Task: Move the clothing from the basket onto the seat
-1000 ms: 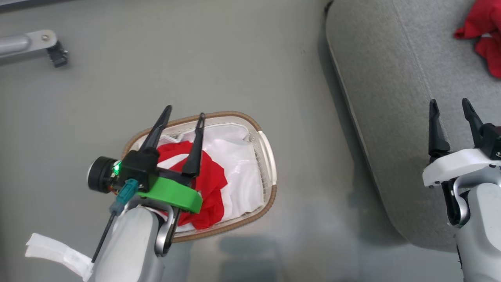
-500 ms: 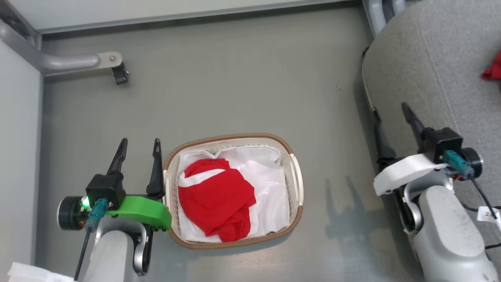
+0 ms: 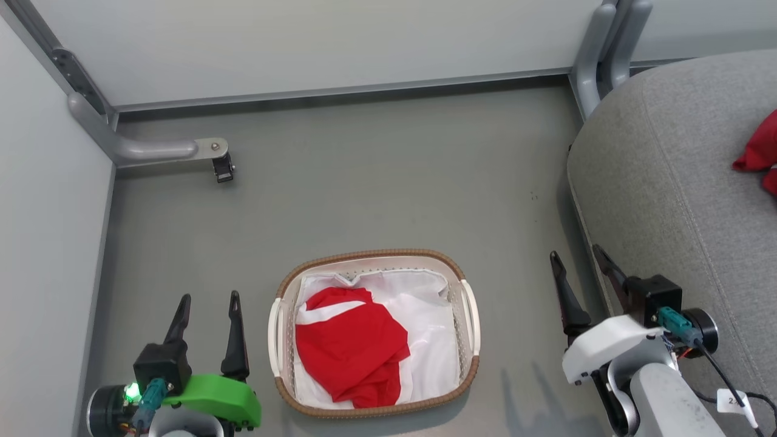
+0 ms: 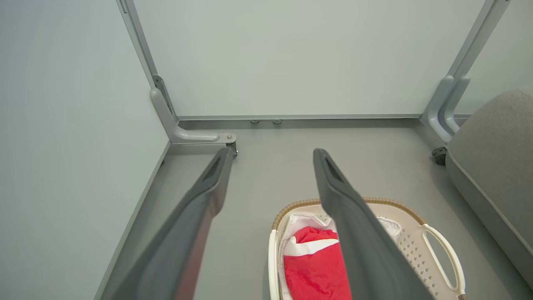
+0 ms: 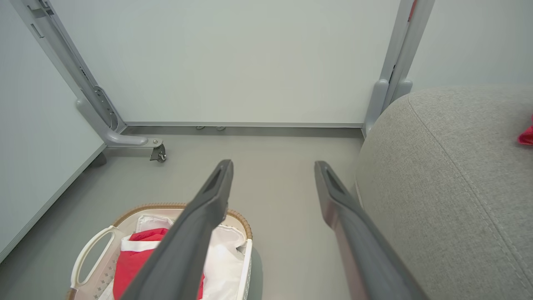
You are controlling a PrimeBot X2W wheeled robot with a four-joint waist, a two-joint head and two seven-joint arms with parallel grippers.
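1. Jaws of the left gripper (image 3: 209, 297): spread wide and empty, fingers touching nothing.
2. Jaws of the right gripper (image 3: 575, 252): likewise apart and empty.
3. Basket (image 3: 370, 254): on the floor between the two grippers, just right of the left one's fingers.
4. Red garment (image 3: 352, 346): crumpled on the white liner (image 3: 434, 340) inside the basket, not yet gripped.
5. Seat (image 3: 668, 200): immediately right of the right gripper. A second red garment (image 3: 759, 152) lies on it, well beyond the fingertips.
6. Progress, as judged: about half done, with one garment delivered and one left to lift and carry across.
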